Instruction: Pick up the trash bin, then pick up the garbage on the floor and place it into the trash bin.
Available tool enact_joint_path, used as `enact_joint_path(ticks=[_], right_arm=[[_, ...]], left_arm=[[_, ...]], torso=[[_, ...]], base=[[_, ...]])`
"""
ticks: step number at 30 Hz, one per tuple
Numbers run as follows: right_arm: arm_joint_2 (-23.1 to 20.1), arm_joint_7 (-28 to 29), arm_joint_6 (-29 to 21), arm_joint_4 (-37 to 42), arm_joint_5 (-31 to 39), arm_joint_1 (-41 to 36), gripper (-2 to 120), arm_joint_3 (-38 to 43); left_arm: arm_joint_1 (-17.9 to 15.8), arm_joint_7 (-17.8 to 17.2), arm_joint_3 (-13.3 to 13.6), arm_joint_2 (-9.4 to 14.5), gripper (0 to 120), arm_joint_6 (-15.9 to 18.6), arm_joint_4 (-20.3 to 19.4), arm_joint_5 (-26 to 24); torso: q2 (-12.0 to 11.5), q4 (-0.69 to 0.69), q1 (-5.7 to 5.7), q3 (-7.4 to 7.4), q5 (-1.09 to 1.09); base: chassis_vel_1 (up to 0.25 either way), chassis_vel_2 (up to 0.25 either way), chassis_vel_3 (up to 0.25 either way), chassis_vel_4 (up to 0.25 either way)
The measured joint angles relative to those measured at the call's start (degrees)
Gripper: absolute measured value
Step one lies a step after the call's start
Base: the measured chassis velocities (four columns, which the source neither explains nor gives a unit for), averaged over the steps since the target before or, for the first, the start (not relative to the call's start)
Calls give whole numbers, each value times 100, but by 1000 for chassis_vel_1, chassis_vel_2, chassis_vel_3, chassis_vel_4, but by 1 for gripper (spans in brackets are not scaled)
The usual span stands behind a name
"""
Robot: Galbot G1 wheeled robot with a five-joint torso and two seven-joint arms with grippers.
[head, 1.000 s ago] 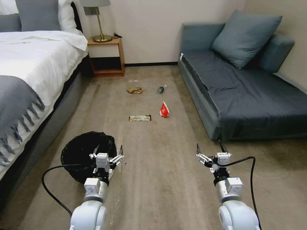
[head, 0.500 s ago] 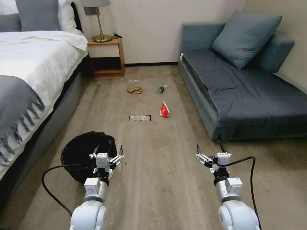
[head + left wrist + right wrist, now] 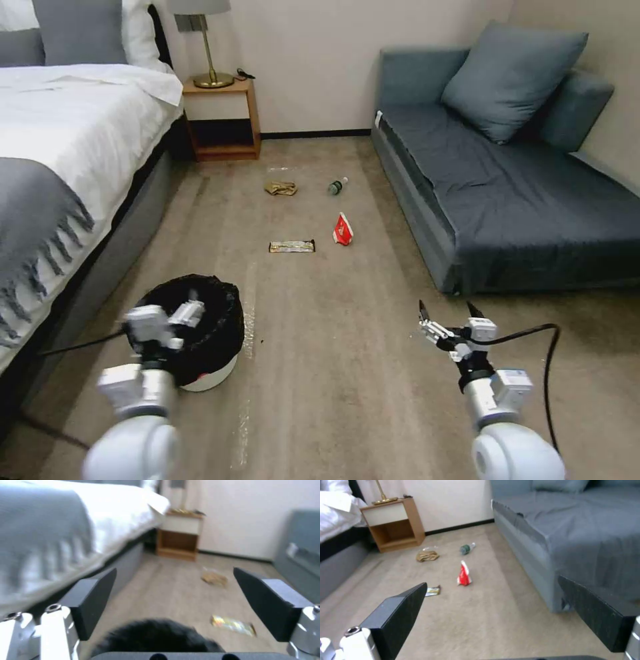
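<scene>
Carpeted bedroom floor [image 3: 347,373] — left gripper [image 3: 175,319] spread above trash bin [image 3: 212,337].

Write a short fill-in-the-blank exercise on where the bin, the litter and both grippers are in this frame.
1. The left gripper, fingers open, is over the ____-lined white round trash bin.
2. The flat gold-and-dark bar wrapper lies on the ____.
3. The right gripper holds ____.
4. The red-and-white packet lies nearer the grey ____.

Missing: black; carpet; nothing; sofa

no readable text, packet [image 3: 343,230] and wrapper [image 3: 291,247] printing too small to make out
</scene>
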Motion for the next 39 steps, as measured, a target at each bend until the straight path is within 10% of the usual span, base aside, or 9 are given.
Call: enact_joint_path(ticks=[9,31,39], right_arm=[[-281,157,-1103,1034,1362,-444,100,190],[-334,78,-796,667,1454,-310,100,223],[-334,65,-697,548,1438,-314,100,229]], left_arm=[[123,-76,-297,82,100,73,-320,-455],[120,-282,-502,424,99,135,150,-490],[-12,-904,-548,765,99,784,562,-1187]], torso=[[0,-1,0,-1,-3],[0,0,0,0,0],[0,0,0,0,0]], base=[[0,0,0,0],[0,0,0,0],[0,0,0,0]])
